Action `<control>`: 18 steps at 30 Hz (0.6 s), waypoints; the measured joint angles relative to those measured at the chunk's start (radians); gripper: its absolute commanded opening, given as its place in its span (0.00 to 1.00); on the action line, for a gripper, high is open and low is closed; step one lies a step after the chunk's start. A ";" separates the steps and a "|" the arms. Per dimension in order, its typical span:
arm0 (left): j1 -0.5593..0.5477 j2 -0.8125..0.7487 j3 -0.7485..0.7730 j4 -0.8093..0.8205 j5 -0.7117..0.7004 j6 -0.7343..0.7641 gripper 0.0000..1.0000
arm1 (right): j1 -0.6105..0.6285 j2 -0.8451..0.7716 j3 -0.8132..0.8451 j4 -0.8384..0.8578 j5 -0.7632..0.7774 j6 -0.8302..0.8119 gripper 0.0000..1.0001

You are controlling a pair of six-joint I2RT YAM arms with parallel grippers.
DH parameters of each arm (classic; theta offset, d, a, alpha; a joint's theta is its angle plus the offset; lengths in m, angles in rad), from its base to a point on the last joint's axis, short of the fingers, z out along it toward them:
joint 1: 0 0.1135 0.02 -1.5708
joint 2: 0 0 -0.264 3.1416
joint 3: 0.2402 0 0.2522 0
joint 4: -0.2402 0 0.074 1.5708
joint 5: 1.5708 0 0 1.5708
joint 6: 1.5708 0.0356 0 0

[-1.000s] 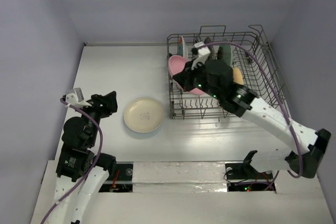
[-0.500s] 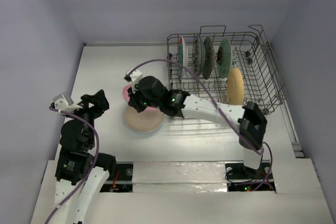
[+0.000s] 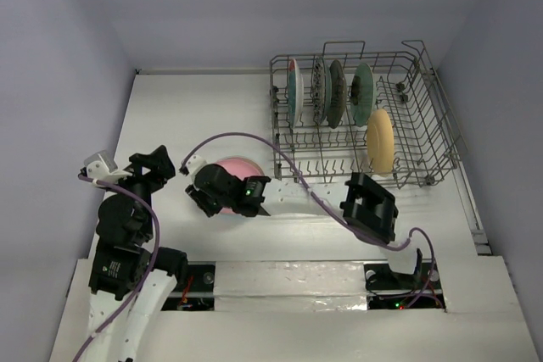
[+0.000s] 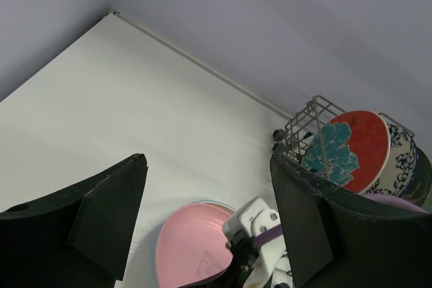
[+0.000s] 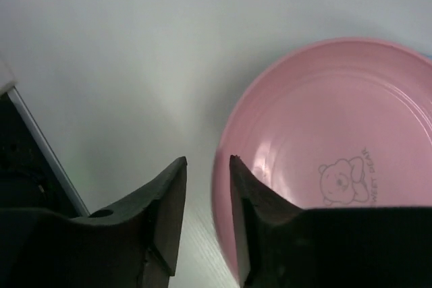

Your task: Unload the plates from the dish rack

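Observation:
A pink plate (image 3: 235, 164) with a bear drawing (image 5: 337, 160) lies flat on a cream plate on the table, left of the dish rack (image 3: 428, 137). My right gripper (image 3: 217, 189) is low over its near edge. Its jaws (image 5: 206, 163) stand a little apart astride the rim, with bare table showing in the gap. Several plates stand upright in the rack: a teal and red one (image 3: 293, 91), a patterned one (image 3: 318, 91), a dark green one (image 3: 337, 91), a mint one (image 3: 362, 89) and an orange-yellow one (image 3: 379, 137). My left gripper (image 3: 158, 164) hangs wide open and empty (image 4: 206, 217), left of the stack.
The right arm's elbow (image 3: 369, 207) juts over the table in front of the rack. Walls close the table at the back and on both sides. A purple cable (image 3: 254, 137) loops over the stack towards the rack.
The right arm carried the pink plate out of the rack, swung left and laid it on the cream plate. Its jaws have parted. The left gripper drew back a little to the left.

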 measured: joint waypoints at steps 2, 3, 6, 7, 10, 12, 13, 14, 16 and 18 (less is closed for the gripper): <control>0.000 0.000 0.000 0.000 0.000 -0.001 0.71 | 0.016 -0.004 0.000 0.000 0.006 0.008 0.58; 0.000 0.000 0.000 0.000 0.001 -0.002 0.71 | 0.023 -0.011 -0.003 -0.002 0.010 0.009 0.60; 0.000 0.000 0.000 0.000 0.005 -0.002 0.71 | 0.027 -0.068 -0.036 -0.012 0.038 0.018 0.60; 0.000 0.000 0.000 0.000 0.006 -0.002 0.71 | 0.027 -0.098 -0.053 -0.016 0.053 0.020 0.50; 0.000 0.000 0.000 0.000 0.010 -0.002 0.71 | 0.017 -0.245 -0.131 -0.019 0.132 0.035 0.03; 0.000 0.000 0.000 0.000 0.013 -0.002 0.70 | -0.009 -0.388 -0.222 -0.002 0.181 0.059 0.00; -0.001 0.000 0.000 0.000 0.015 -0.002 0.70 | -0.032 -0.468 -0.269 0.002 0.201 0.075 0.00; -0.001 0.000 0.000 0.000 0.017 -0.002 0.71 | -0.071 -0.558 -0.330 0.012 0.220 0.093 0.00; -0.006 0.000 0.000 0.000 0.024 -0.002 0.70 | -0.193 -0.752 -0.455 0.030 0.270 0.134 0.00; -0.009 0.000 0.000 0.000 0.034 -0.002 0.70 | -0.333 -0.909 -0.545 0.031 0.333 0.175 0.02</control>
